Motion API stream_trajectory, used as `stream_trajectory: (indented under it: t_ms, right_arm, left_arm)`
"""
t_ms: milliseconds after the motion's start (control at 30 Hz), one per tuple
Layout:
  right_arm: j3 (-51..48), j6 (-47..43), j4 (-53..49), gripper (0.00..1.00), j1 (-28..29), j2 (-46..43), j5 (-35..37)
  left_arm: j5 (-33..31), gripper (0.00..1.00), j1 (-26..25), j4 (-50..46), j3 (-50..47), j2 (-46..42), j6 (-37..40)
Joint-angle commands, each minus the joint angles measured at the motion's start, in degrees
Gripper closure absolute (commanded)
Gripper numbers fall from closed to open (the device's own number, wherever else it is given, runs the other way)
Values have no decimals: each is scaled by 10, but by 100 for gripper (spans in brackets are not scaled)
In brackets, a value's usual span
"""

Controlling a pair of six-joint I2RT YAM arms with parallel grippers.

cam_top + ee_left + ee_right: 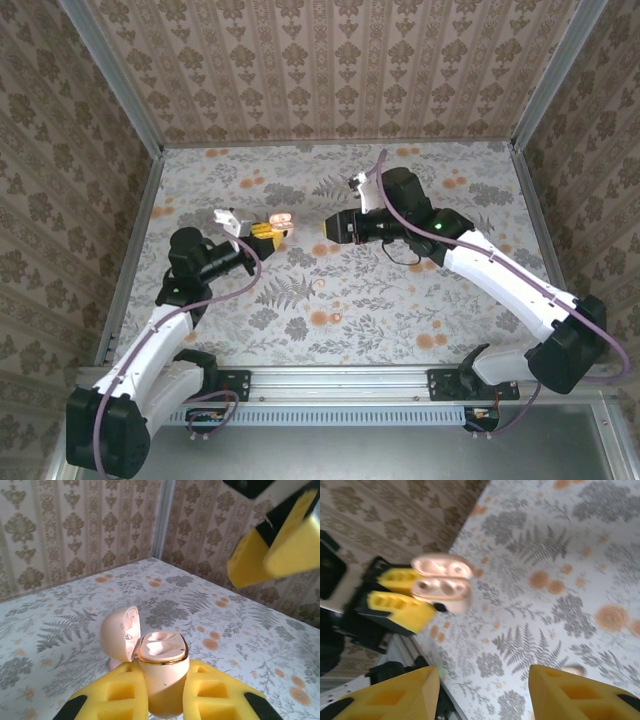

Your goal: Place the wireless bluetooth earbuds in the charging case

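Currently: Open Charging Case Being Held Over the Desk

The charging case (pixel 162 667) is being clamped between the yellow pads of the left gripper (pixel 266 233), which is being pressed closed around its lower body, over the left half of the floral desk (pixel 400 300). Its lid (pixel 120 632) is being held swung back on the hinge, so the gold-rimmed base is being left exposed. Two moulded recesses are being shown in that base; whether anything is being carried in them cannot be told. The right gripper (pixel 482 680) is being held open, with nothing between its fingers, pointed toward the case and well apart from it.
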Motion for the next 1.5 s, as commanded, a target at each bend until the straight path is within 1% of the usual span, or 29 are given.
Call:
stream_trajectory:
  t_ms: [0,133,233,300,367,467,633,733,833,1133,1467]
  right_arm:
    - [-23,-8,-28,51,4,43,19]
    - [-24,-68,-40,53,20,99,27]
    - [-2,-59,-101,56,33,132,51]
    - [-11,-47,-118,57,49,129,70]
    - [-35,-47,-116,57,78,115,103]
    - [-62,-65,-134,57,128,106,172]
    - [-67,-88,-173,55,198,130,252]
    - [-65,-106,-185,54,221,146,290]
    - [-58,-125,-193,54,233,166,315]
    - [-17,-156,-231,54,269,251,356]
    - [-6,-175,-226,56,275,284,371]
  left_arm:
    - [-25,100,10,-7,-12,-22,-15]
    - [-25,100,18,-26,-19,-40,-13]
    - [-27,100,20,-53,-18,-56,-4]
    - [-34,100,21,-73,-17,-65,3]
    - [-37,100,21,-78,-19,-68,7]
    - [-37,100,23,-78,-20,-64,10]
    - [-33,100,25,-76,-19,-57,8]
    - [-33,100,25,-76,-21,-60,7]
    - [-34,100,25,-76,-23,-62,5]
    - [-38,100,26,-86,-22,-69,6]
    - [-37,100,26,-88,-21,-74,3]
